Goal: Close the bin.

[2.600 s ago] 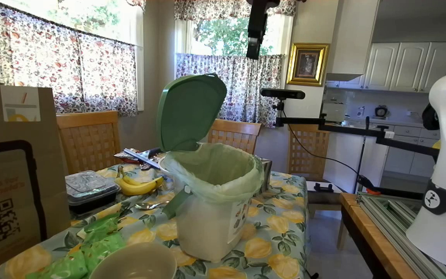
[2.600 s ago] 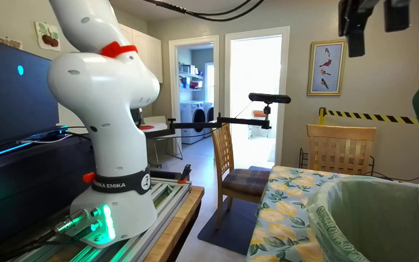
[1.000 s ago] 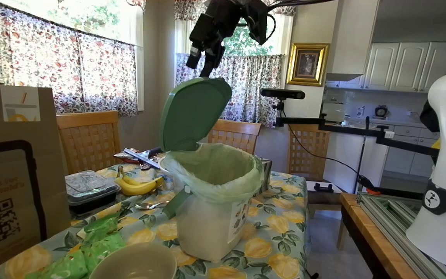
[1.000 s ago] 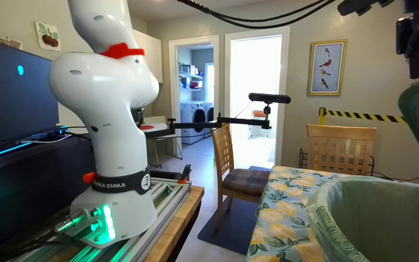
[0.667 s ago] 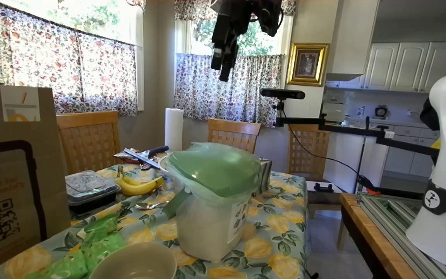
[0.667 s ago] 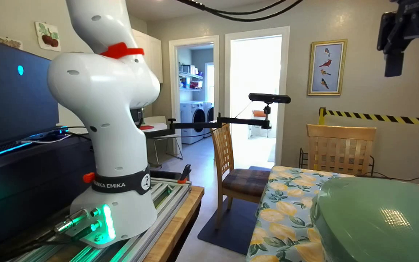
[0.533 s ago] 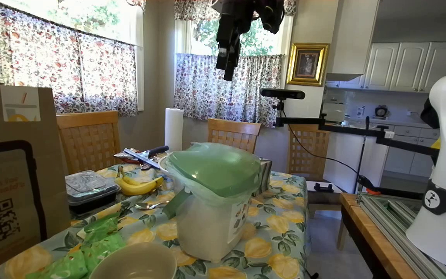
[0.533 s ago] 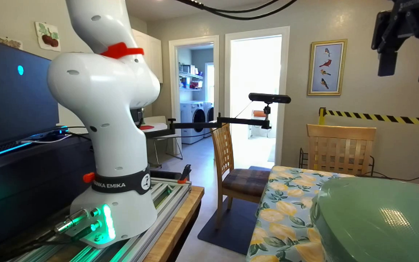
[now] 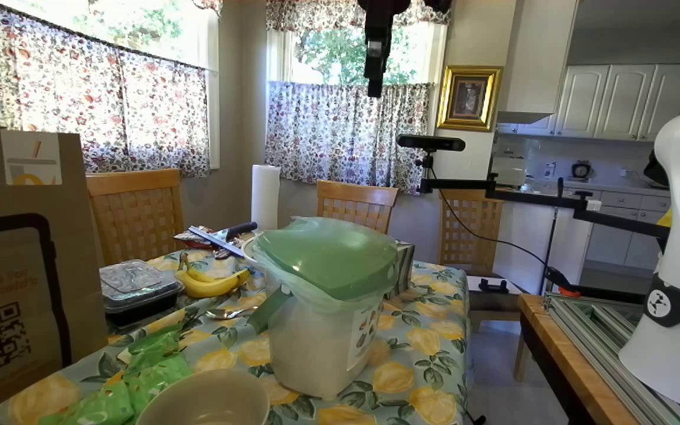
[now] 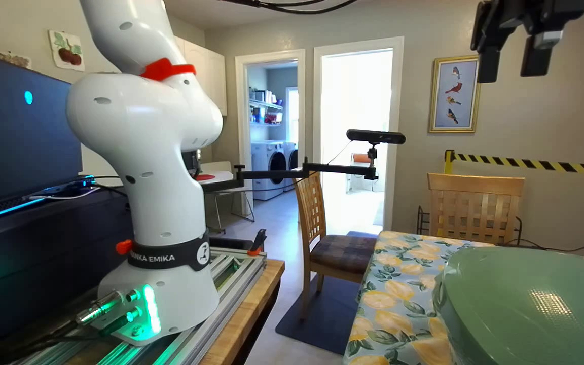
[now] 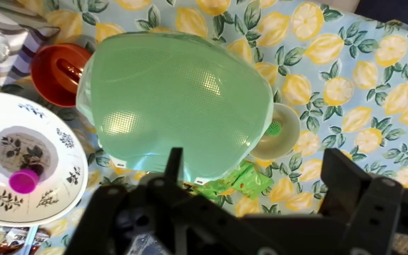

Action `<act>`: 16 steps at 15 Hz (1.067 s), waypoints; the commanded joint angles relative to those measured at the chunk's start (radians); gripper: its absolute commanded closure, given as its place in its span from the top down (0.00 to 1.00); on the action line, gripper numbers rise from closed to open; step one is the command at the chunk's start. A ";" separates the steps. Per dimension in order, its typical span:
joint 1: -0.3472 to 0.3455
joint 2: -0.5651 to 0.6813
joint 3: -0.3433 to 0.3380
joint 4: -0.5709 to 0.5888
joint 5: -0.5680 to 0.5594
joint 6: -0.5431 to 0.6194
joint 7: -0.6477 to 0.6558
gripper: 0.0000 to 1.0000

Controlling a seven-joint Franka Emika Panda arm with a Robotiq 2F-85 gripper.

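Note:
The bin [image 9: 322, 348] stands upright on the table, pale whitish-green with a liner hanging over its rim. Its green lid [image 9: 334, 254] lies down over the opening, and in an exterior view it fills the lower right corner [image 10: 530, 299]. The wrist view shows the lid from above [image 11: 179, 102], covering the opening. My gripper [image 10: 511, 77] is open and empty, high above the bin and apart from the lid. Its fingers stand wide apart in the wrist view [image 11: 253, 151]. In an exterior view the gripper [image 9: 375, 91] hangs in front of the window.
A beige bowl [image 9: 207, 401], green packets [image 9: 157, 378], bananas [image 9: 210, 283] and a black container [image 9: 139, 292] stand near the bin. The wrist view also shows a red mug [image 11: 53, 76] and a white patterned bowl [image 11: 66, 141]. A camera arm [image 9: 517, 195] reaches over the floor.
The lid stood raised earlier and now lies down on the bin. My gripper was just above the lid's top edge; it has since moved up and back towards the robot's base.

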 commanded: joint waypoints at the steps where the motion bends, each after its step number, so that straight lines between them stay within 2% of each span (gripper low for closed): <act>1: 0.009 -0.005 -0.008 0.001 0.001 -0.007 0.007 1.00; 4: -0.003 -0.004 -0.003 -0.009 -0.041 0.000 0.048 1.00; 5: 0.007 -0.004 -0.008 0.001 -0.015 -0.007 0.023 1.00; 16: 0.005 -0.002 -0.008 0.001 -0.029 -0.007 0.036 1.00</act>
